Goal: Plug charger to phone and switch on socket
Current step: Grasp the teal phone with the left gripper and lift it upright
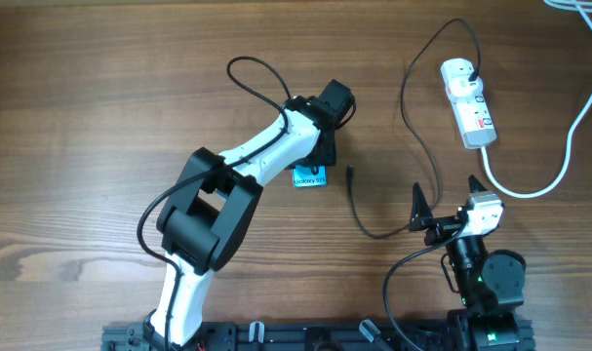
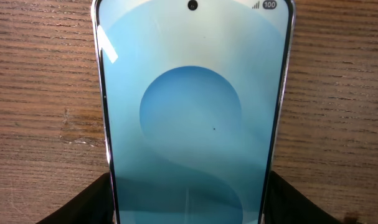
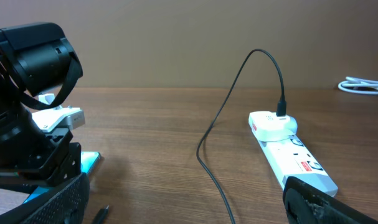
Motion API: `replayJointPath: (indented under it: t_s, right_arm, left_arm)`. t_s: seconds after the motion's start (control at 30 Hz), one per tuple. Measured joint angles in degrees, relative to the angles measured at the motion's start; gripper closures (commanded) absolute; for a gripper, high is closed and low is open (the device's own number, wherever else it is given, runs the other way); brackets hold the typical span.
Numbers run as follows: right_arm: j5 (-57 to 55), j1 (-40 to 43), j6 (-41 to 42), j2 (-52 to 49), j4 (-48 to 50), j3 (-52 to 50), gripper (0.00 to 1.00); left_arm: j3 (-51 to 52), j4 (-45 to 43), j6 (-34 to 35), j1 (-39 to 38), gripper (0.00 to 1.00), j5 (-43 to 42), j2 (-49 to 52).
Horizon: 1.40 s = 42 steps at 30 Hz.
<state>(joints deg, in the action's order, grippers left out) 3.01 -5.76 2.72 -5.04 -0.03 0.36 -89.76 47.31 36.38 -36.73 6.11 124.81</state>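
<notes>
The phone [image 1: 310, 179] lies flat at mid-table, only its cyan end with dark text showing from under my left gripper [image 1: 320, 151]. In the left wrist view the phone [image 2: 192, 106] fills the frame and my left gripper [image 2: 189, 208] has both fingers against its long edges. The charger cable [image 1: 417, 146] runs from a white adapter [image 1: 458, 72] in the socket [image 1: 474, 119] and loops down to its plug tip [image 1: 350, 175], which lies on the table just right of the phone. My right gripper [image 1: 447, 198] is open and empty. In the right wrist view the cable [image 3: 217, 183] passes between its open fingers [image 3: 192, 208]; the plug tip [image 3: 101, 215] lies at lower left.
A thick white cord [image 1: 569, 146] curves from the socket towards the far right edge. In the right wrist view the socket [image 3: 294, 158] with its adapter [image 3: 273, 124] is ahead right, and the left arm's black wrist [image 3: 27, 93] stands over the phone [image 3: 89, 160] at left.
</notes>
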Motion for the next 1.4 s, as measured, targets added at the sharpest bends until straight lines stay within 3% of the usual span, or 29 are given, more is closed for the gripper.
replayJointPath:
  t_s: [0.8, 0.97, 1.17, 1.4]
  right_arm:
    - [0.0, 0.0, 0.0, 0.0, 0.0, 0.0, 0.00]
    - [0.0, 0.0, 0.0, 0.0, 0.0, 0.0, 0.00]
    - [0.0, 0.0, 0.0, 0.0, 0.0, 0.0, 0.00]
    - [0.0, 0.0, 0.0, 0.0, 0.0, 0.0, 0.00]
  left_arm:
    - [2.7, 5.8, 0.0, 6.9, 0.46, -0.9, -3.2]
    - [1.7, 9.7, 0.0, 6.9, 0.46, -1.4, -8.9]
    - [0.6, 15.3, 0.0, 6.9, 0.47, -9.9, -19.0]
    - [0.5, 25.3, 0.0, 9.3, 0.51, -22.5, -19.8]
